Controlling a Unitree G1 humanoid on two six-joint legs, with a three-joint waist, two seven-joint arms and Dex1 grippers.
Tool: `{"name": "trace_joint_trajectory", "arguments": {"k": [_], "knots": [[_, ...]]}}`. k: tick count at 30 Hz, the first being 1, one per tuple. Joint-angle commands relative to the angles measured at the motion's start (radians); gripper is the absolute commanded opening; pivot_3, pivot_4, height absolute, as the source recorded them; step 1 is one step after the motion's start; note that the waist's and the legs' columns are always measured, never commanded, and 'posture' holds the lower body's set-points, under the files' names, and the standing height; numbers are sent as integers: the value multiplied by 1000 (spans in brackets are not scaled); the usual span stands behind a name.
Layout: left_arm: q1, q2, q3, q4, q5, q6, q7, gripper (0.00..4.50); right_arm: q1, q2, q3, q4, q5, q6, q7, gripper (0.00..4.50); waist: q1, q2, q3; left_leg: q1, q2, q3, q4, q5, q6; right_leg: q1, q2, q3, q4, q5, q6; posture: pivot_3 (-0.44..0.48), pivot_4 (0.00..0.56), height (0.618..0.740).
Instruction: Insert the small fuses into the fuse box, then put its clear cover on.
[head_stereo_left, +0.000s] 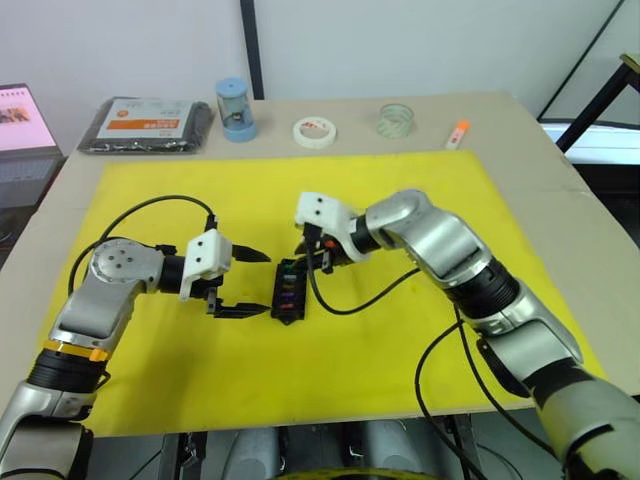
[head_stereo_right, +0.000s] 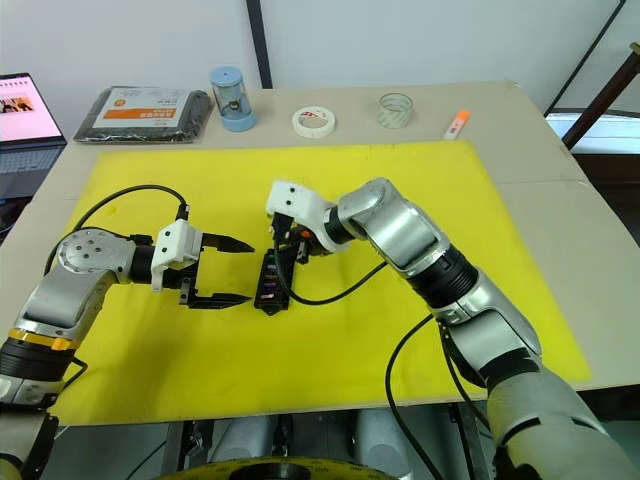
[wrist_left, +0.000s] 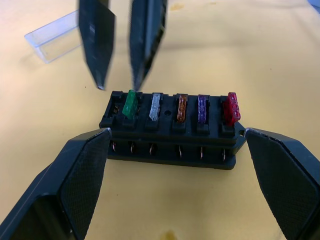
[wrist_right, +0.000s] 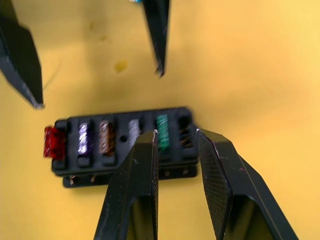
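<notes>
– What's the box look like from your seat?

– I see the fuse box (wrist_left: 172, 132), black, mid yellow mat (head_stereo_left: 400, 380), five fuses seated in a row: green (wrist_left: 130, 104), clear/white (wrist_left: 155, 106), tan (wrist_left: 181, 107), purple (wrist_left: 201, 108), red (wrist_left: 230, 107). The slot beyond the green one looks empty (dark, hard to tell). Green one leans a bit.

– Grippers?

– Left gripper (head_stereo_left: 243, 283) spread wide, fingers either side of the box, holding nothing. Right gripper (wrist_left: 117, 82) fingers a narrow gap apart, tips just above the green fuse, nothing between them that I can see.

– Anything else around?

– Clear cover (wrist_left: 52, 36) on the mat past the box. At the table's far edge: black packet (head_stereo_left: 145, 124), blue cylinder (head_stereo_left: 235, 108), white tape roll (head_stereo_left: 314, 131), clear tape roll (head_stereo_left: 395, 120). Right arm's cable (head_stereo_left: 355, 298) runs beside the box.
</notes>
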Motion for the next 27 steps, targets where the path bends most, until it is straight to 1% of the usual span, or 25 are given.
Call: {"name": "trace_joint_trajectory", "arguments": {"k": [1,5,6,7,9,16,27], "knots": [[-1,-2,8,-23,1,-9,5,4500,-25,8,-43,-52,26,0,-3,1302,0,0,0,0,0,0,0,0,0,0,0,0,0,0,0,0,150,740],[-5,0,11,-12,3,-12,4,4500,-21,19,-56,-57,43,2,-6,1302,0,0,0,0,0,0,0,0,0,0,0,0,0,0,0,0,150,740],[-5,2,13,-9,3,-12,3,4500,-14,25,-56,-56,46,-1,-11,899,0,0,0,0,0,0,0,0,0,0,0,0,0,0,0,0,150,740],[-6,3,15,-7,3,-12,3,4500,-7,30,-54,-54,48,-6,-14,700,0,0,0,0,0,0,0,0,0,0,0,0,0,0,0,0,150,740],[-11,4,16,0,3,-11,3,4500,5,39,-50,-43,54,-16,-15,22,0,0,0,0,0,0,0,0,0,0,0,0,0,0,0,0,150,740],[-16,3,19,4,1,-5,8,4500,39,39,-32,14,38,-77,-8,22,0,0,0,0,0,0,0,0,0,0,0,0,0,0,0,0,150,740],[-24,5,18,14,-1,-4,6,4500,73,34,-6,76,4,-119,-2,22,0,0,0,0,0,0,0,0,0,0,0,0,0,0,0,0,150,740]]}}
